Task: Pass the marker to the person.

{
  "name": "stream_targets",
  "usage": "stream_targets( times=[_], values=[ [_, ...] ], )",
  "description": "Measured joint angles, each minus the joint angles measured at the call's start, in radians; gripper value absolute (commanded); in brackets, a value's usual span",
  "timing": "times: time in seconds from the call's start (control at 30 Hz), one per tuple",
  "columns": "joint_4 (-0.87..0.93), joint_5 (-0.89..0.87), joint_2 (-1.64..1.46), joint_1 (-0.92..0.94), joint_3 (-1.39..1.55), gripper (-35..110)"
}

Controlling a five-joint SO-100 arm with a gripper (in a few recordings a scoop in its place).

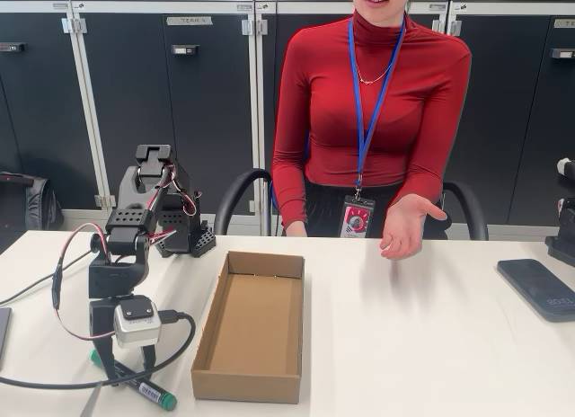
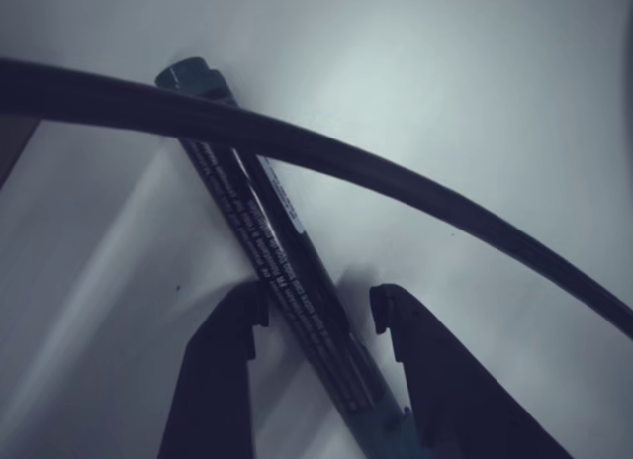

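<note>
- Gripper: in the wrist view the two dark fingers are standing spread, one on each side of the marker. The left finger's tip is lying at the barrel's edge and a narrow gap is showing at the right finger, so nothing is being pinched yet.
- Marker axis: the barrel is running between the jaws from about 5 o'clock, near the lower edge, up to about 11 o'clock, so it is crossing the jaw line at a slant and not square.
- Cable: a thick black cable is arcing across the wrist view over the marker's upper part.
- Fixed view: the gripper is pointing down at the table. The marker is lying flat beneath it, just left of the cardboard box.
- Person: the person is sitting behind the table at about 1 o'clock from the gripper, holding an open hand palm up, well apart, beyond the box.
</note>
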State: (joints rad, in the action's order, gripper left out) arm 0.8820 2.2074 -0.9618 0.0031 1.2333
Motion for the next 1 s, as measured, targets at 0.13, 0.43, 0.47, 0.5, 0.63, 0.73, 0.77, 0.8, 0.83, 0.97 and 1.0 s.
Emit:
stream_targets(
  times=[0.13,0.43,0.47,0.5,0.63,0.73,0.77,0.8,0.83,0.97,1.0],
  values=[
    [0.003,0.023,-0.012,0.0,0.038,11],
    [0.1,-0.009,-0.043,-0.031,0.057,-5],
    [0.1,-0.014,-0.043,-0.029,0.057,-5],
    [0.1,-0.018,-0.043,-0.029,0.055,-5],
    [0.107,-0.048,-0.051,-0.031,0.052,-5],
    [0.13,-0.06,-0.074,-0.035,0.066,-5],
    [0.144,-0.08,-0.087,-0.043,0.072,-5],
    [0.176,-0.092,-0.115,-0.048,0.081,-5],
    [0.195,-0.095,-0.138,-0.054,0.084,-5],
    [0.262,-0.156,-0.215,-0.074,0.084,-5],
    [0.267,-0.155,-0.227,-0.077,0.084,-5]
  ],
)
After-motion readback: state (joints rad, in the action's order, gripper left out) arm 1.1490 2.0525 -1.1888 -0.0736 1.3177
